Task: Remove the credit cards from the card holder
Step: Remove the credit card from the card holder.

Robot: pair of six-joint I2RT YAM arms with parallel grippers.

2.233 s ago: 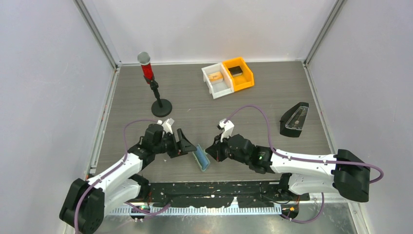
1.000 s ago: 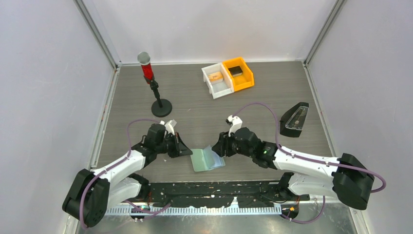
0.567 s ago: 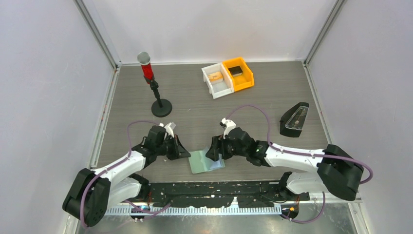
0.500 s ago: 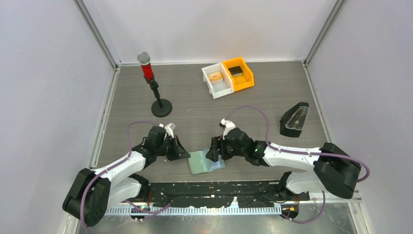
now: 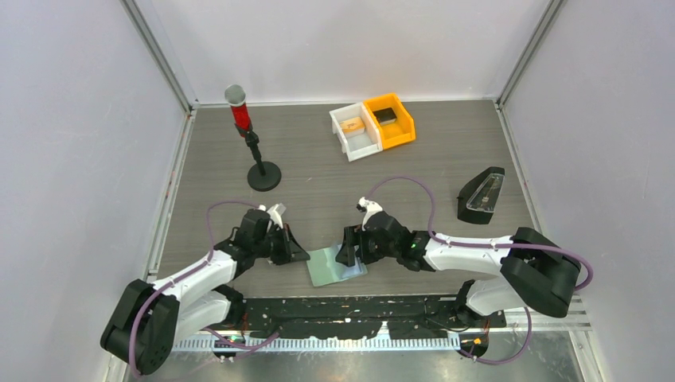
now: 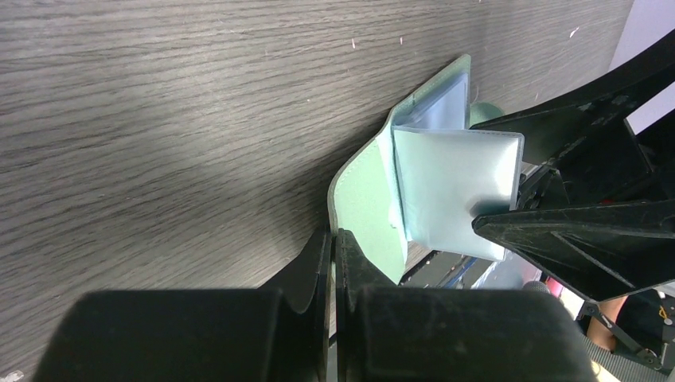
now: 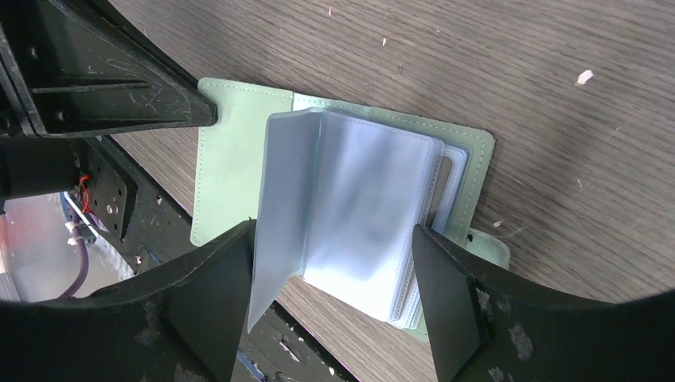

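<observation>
The card holder (image 5: 334,265) lies open and flat on the table (image 5: 318,159), close to the near edge and between our two arms. Its pale-green cover faces up, and its small side tab pokes out on the side away from the left arm. A stack of clear pockets (image 7: 358,199) rises from the fold, with the top leaf lifted and tilted. We cannot tell what sits inside the pockets, since they look only hazy blue-white.

Our left gripper (image 6: 332,239) has its fingers pressed together on the outer edge of the cover, pinching it low against the wood. Our right gripper (image 7: 333,231) stands spread wide, one finger on each side of the pocket stack. The lifted leaf is just beside the finger nearer the left arm, and we cannot tell whether they touch.

Well away, at the far side, a tan-orange card (image 5: 353,125) lies in a white bin (image 5: 362,150). An orange bin (image 5: 407,121) touching it holds a black block (image 5: 386,115). A red-topped stand (image 5: 253,147) is at far left, and a black wedge (image 5: 466,207) with a clear plate is at right.
</observation>
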